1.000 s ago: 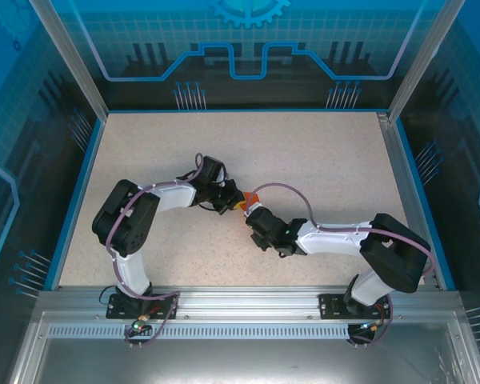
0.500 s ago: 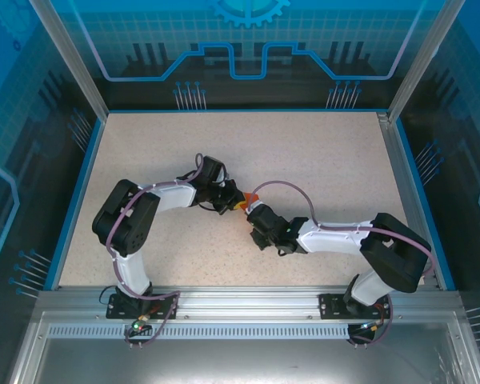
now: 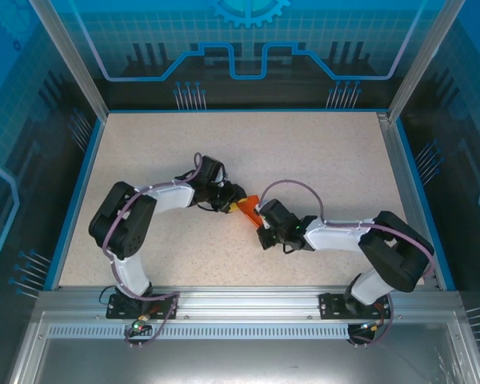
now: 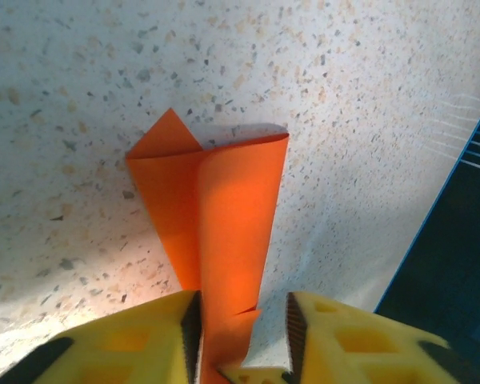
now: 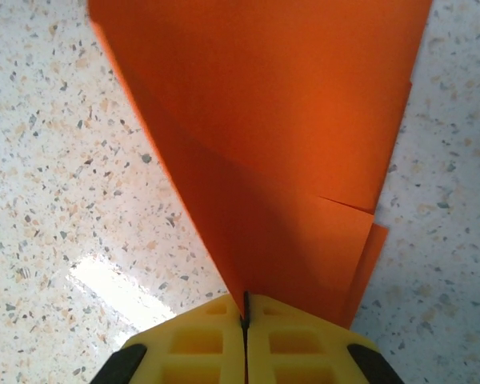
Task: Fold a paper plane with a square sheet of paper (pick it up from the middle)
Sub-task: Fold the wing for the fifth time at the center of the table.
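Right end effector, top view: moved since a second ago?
Yes. The right end effector has shifted slightly right, toward the table's right rim, shut on the orange paper.

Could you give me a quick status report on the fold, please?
Left gripper jaws open, folded paper between them. Right gripper shut on paper. No obstruction seen.

The folded paper (image 3: 248, 211) is near the middle of the table (image 3: 304, 152) - perhaps touching it - between the left gripper (image 3: 238, 203), behind-left, and the right gripper (image 3: 261, 218), front-right.

surface: speckled beige table (image 3: 320, 152) | on it: folded orange paper (image 3: 247, 210), mid-table, contact unclear
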Robot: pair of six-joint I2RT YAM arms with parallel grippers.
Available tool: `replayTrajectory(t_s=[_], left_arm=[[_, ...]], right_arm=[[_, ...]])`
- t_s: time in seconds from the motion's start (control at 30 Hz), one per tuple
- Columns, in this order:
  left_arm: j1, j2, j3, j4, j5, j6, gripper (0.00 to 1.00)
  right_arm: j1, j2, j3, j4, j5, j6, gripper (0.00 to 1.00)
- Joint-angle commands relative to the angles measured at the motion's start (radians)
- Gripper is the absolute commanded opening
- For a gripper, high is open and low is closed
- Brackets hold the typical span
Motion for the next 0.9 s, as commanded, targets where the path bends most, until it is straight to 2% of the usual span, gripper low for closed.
replayTrajectory(t_s=[0.0,0.2,0.5,0.87], left_arm=[[-0.002,-0.082,-0.016,-0.073,-0.06,0.029,0.43],[-0.003,-0.163,-0.039,-0.127,-0.141,0.049,0.48],[-0.003,-0.197,-0.058,-0.11,-0.146,0.074,0.48],[-0.004,-0.181,-0.087,-0.058,-0.116,0.067,0.48]], right_arm=[[-0.061,-0.021,-0.038,0.105,-0.192,0.041,0.07],[-0.157,-0.008,-0.083,0.191,-0.354,0.085,0.07],[-0.243,-0.001,-0.088,0.251,-0.548,0.113,0.06],[-0.293,0.11,-0.051,0.322,-0.668,0.184,0.05]])
